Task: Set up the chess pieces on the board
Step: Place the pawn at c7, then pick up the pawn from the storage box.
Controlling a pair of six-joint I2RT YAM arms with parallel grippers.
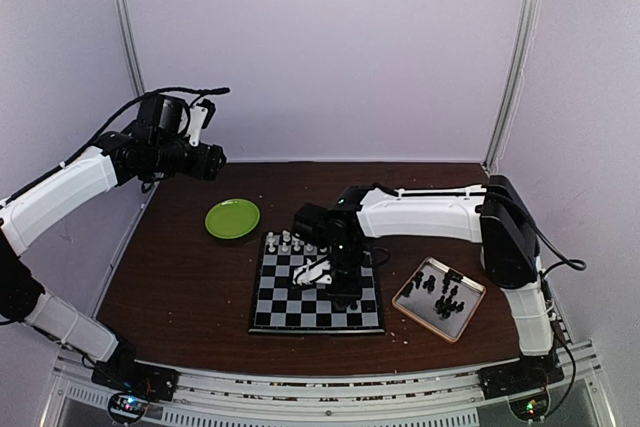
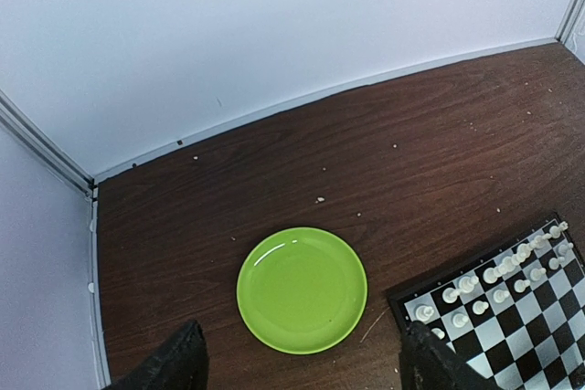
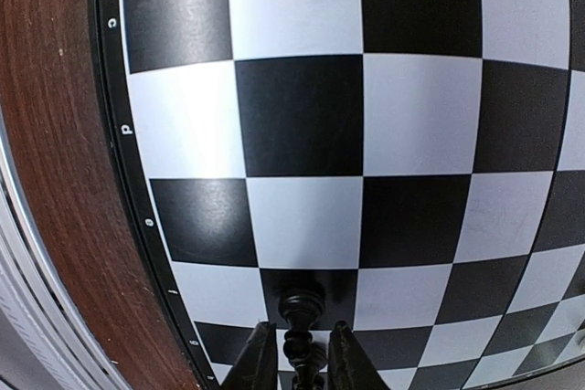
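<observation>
Right wrist view: the right gripper (image 3: 300, 361) flanks a black chess piece (image 3: 301, 306) that stands on a dark square, second row from the board's (image 3: 302, 116) near edge. Its jaws are narrow, and they do not grip the piece yet. This looks like the pick-up step. Next it should close the jaws on the piece and lift straight up. The left gripper (image 1: 205, 157) hangs wide open and empty at far left.

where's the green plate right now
In the top view the green plate lies left of centre, just off the far-left corner of the board. The left wrist view shows it at bottom centre.
</observation>
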